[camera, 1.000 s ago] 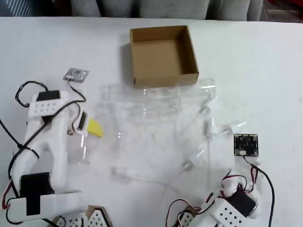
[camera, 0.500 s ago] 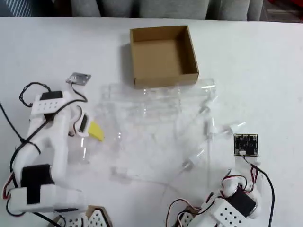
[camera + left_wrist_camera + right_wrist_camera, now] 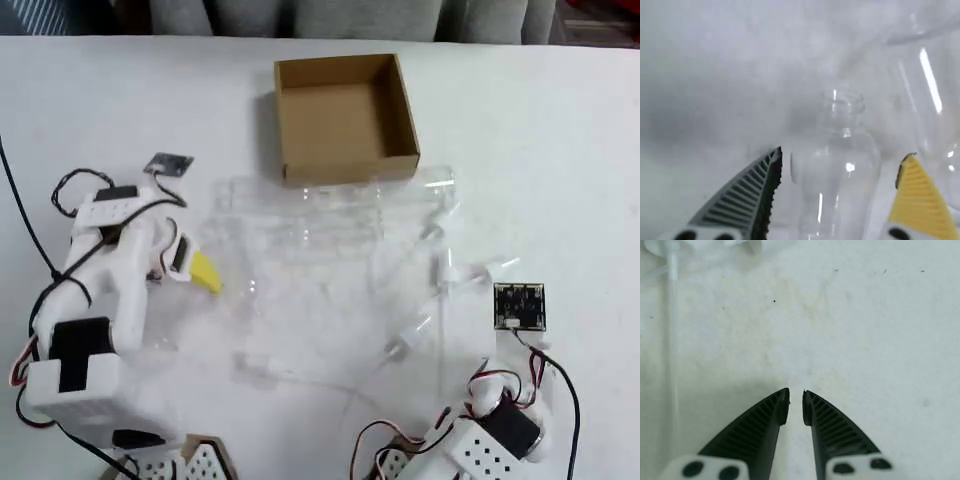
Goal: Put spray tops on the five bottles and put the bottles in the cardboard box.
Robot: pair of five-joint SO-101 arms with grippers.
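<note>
Jaws of the left gripper (image 3: 843, 153) stand spread either side of an uncapped bottle (image 3: 842, 107) at the desk's left; the right gripper (image 3: 796, 407) is nearly closed, empty. The cardboard box (image 3: 350, 168), upper centre, holds nothing, so seemingly all capping and boxing remains.

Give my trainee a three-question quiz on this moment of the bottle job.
1. True or false: the cardboard box already holds a bottle.
2. What sits between the fingers of the open left gripper? A) a sponge B) a capless clear bottle C) a screwdriver
3. Fill in: the right gripper, shut and empty, hangs over the bare ____.
Key: 1 false; 2 B; 3 table.
</note>
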